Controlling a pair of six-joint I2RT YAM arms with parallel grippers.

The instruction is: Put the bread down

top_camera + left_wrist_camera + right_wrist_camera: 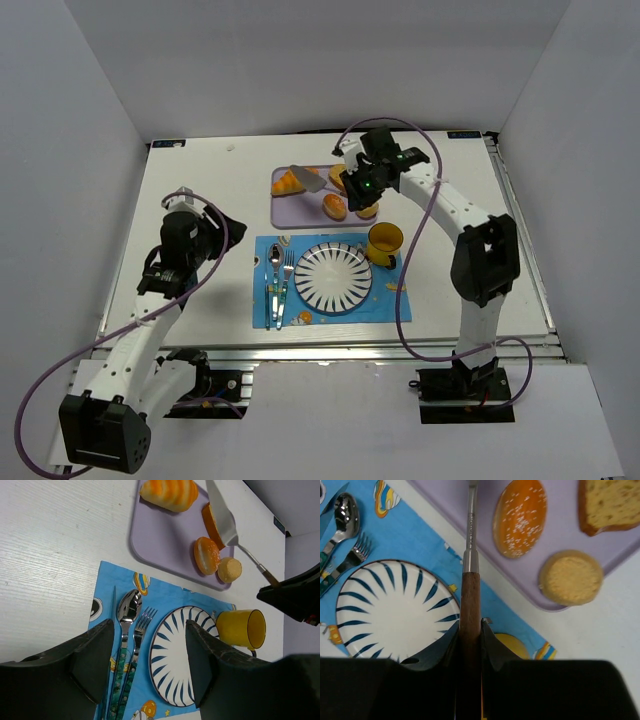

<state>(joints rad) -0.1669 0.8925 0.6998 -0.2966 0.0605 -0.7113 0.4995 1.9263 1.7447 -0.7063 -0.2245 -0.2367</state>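
Closest to the right wrist camera, the right gripper [470, 630] is pinched narrow around the wooden handle of a spatula [469, 595]. Its metal shaft runs out over the purple tray [562, 510] and leaves the top of that view. A seeded roll [520, 517], a smaller roll [571, 578] and a bread slice [610, 502] lie beside the shaft, but the task's bread is not visible there. Only the left wrist and overhead views show the croissant [170, 492], at the tray's far left corner. The spatula blade sits just beside the croissant's end, and contact cannot be told. The left gripper [150, 650] hangs partly open and empty above the blue placemat [165, 595]. Likely risks: the blade may push the rounded croissant along the tray instead of sliding beneath it. If lifted, the croissant may roll off on the way to the striped plate [333, 277]. The long handle could also twist in so thin a grip, or the shaft could clip the yellow mug [385, 243] just beside the plate.
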